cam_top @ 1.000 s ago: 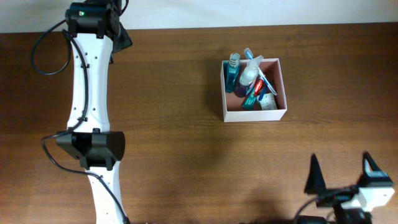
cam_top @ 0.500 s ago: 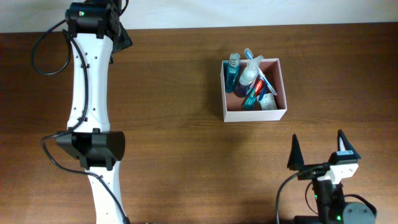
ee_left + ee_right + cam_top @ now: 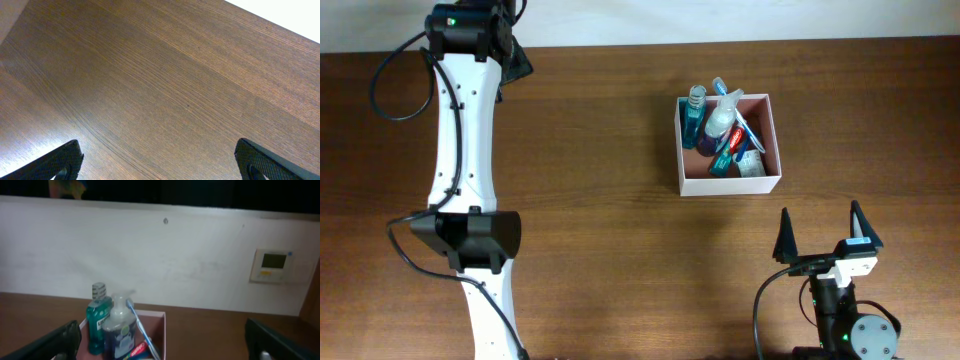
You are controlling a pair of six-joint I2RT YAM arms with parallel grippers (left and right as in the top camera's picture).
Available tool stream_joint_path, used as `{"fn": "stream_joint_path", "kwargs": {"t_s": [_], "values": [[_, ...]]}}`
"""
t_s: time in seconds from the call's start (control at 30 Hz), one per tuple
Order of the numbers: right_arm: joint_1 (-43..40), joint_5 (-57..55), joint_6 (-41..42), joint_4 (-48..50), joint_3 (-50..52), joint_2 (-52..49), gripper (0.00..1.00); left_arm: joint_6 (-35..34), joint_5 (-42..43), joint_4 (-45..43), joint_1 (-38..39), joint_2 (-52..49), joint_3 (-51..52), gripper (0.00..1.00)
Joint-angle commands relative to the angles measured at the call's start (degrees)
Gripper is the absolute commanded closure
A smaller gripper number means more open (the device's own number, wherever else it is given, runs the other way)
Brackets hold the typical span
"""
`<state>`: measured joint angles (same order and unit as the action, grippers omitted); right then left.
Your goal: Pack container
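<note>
The container [image 3: 772, 118], a square white-walled box with a reddish-brown inside, sits right of centre in the overhead view. It holds a green mouthwash bottle [image 3: 695, 107], a pump bottle [image 3: 716, 120], a blue toothbrush [image 3: 744, 126], a toothpaste tube [image 3: 727, 158] and a small packet [image 3: 750, 165]. My right gripper [image 3: 820, 240] is open and empty, well in front of the container. In the right wrist view the container [image 3: 161, 322] stands ahead with the mouthwash bottle [image 3: 96, 320] and pump bottle [image 3: 117, 330]. My left gripper [image 3: 160, 162] is open over bare wood.
My left arm [image 3: 465, 170] stretches along the left side of the table from front to back. A white wall with a small thermostat panel [image 3: 272, 266] stands behind the table in the right wrist view.
My right gripper has swung leftward and toward the container from the front right corner, staying open. The left arm and the container's contents have not moved.
</note>
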<state>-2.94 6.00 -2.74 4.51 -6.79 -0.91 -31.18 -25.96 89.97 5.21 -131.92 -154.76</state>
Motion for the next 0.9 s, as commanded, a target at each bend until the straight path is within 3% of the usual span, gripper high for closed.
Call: {"fn": "stream_joint_path", "kwargs": {"t_s": [0.0, 0.5, 0.87], "values": [[0.4, -0.2, 0.4, 2.6, 2.1, 0.7, 0.01, -0.7, -0.8, 0.1, -0.1, -0.6, 0.1, 0.01], [0.4, 0.4, 0.4, 4.8, 6.5, 0.7, 0.01, -0.7, -0.8, 0.1, -0.1, -0.6, 0.1, 0.01], [0.4, 0.9, 0.4, -2.0, 6.5, 0.7, 0.01, -0.7, -0.8, 0.1, -0.1, -0.6, 0.1, 0.01]]}}
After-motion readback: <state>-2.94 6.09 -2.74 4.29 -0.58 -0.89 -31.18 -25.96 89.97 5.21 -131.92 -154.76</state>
